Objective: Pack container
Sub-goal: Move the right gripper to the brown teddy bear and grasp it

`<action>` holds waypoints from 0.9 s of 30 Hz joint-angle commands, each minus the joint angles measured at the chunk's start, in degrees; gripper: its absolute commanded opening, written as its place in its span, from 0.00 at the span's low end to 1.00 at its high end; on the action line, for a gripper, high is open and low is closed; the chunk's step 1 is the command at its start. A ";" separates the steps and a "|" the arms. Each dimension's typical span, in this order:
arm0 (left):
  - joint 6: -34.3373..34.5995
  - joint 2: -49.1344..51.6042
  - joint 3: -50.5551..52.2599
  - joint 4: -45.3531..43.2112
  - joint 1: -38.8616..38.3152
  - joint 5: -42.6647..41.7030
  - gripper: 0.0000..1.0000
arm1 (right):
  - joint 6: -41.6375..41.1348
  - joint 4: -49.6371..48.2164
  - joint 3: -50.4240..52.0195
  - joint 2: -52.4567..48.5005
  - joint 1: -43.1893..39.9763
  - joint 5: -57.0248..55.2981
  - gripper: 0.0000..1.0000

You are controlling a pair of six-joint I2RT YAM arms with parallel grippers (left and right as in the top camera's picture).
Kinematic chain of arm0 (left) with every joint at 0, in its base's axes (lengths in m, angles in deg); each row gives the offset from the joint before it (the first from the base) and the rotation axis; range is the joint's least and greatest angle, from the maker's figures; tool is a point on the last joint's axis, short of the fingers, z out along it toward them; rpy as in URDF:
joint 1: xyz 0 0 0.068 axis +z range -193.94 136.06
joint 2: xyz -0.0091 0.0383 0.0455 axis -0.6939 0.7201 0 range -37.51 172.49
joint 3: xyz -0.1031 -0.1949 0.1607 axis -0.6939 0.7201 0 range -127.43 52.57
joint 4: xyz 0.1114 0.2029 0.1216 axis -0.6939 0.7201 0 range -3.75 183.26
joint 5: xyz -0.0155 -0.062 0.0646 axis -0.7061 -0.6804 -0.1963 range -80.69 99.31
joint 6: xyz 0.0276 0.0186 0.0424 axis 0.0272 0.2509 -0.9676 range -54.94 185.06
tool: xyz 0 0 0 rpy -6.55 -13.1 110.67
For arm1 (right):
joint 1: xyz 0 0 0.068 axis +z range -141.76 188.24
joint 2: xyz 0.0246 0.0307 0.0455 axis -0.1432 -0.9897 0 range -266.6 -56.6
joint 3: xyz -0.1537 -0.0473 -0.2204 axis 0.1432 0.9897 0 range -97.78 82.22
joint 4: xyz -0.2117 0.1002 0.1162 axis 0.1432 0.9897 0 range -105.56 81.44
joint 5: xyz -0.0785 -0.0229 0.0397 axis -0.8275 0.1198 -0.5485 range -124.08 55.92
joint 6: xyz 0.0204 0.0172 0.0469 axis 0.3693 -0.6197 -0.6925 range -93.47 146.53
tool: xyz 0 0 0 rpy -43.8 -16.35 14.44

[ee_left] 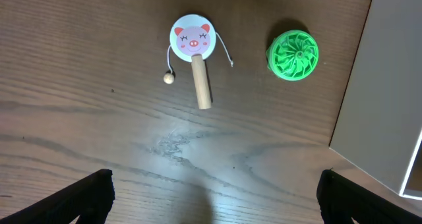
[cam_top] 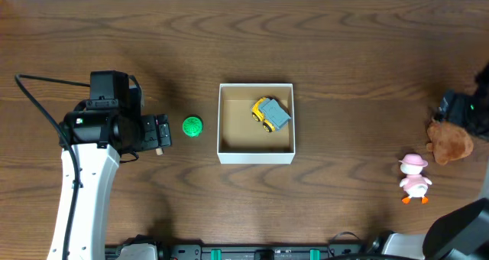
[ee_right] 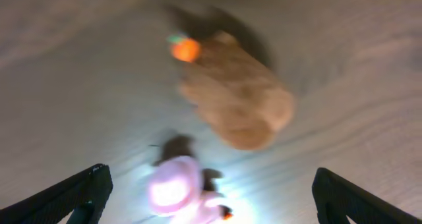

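The container (cam_top: 255,156) is a square white box with a tan inside, at the table's middle. A yellow and grey toy truck (cam_top: 271,114) lies in it. A short green cylinder with a finned top sits just left of the box. My left gripper (cam_top: 162,132) is open and empty, left of the green cylinder. In the left wrist view the open gripper (ee_left: 214,197) hangs above the wood, short of a pig-face rattle drum (ee_left: 193,39), the green cylinder and the box wall (ee_left: 382,85). My right gripper (ee_right: 211,197) is open over a pink duck (ee_right: 175,188) and a brown plush (ee_right: 241,95); that view is blurred.
At the far right the brown plush (cam_top: 449,141) lies next to my right arm (cam_top: 462,109), and the pink duck (cam_top: 415,177) stands just in front of it. A black cable (cam_top: 38,99) loops behind the left arm.
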 commanded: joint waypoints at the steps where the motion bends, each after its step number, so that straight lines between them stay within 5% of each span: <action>1: 0.59 0.28 -0.87 0.15 0.20 0.02 0.98 | 3.52 -3.23 3.17 0.35 -4.98 -1.68 0.99; 13: 0.57 0.28 -0.87 0.11 0.20 0.02 0.98 | 19.21 -12.04 9.29 -3.15 -9.49 7.15 0.99; 23: 0.59 0.28 -0.87 0.11 0.20 0.02 0.98 | 20.85 -15.91 9.27 -10.45 -9.07 7.34 0.98; 25: 0.57 0.28 -0.87 0.11 0.20 0.02 0.98 | 21.07 -16.90 9.27 -10.75 -8.48 8.24 0.83; 27: 0.59 0.28 -0.87 0.11 0.20 0.02 0.98 | 22.18 -17.18 9.27 -10.75 -7.91 9.44 0.56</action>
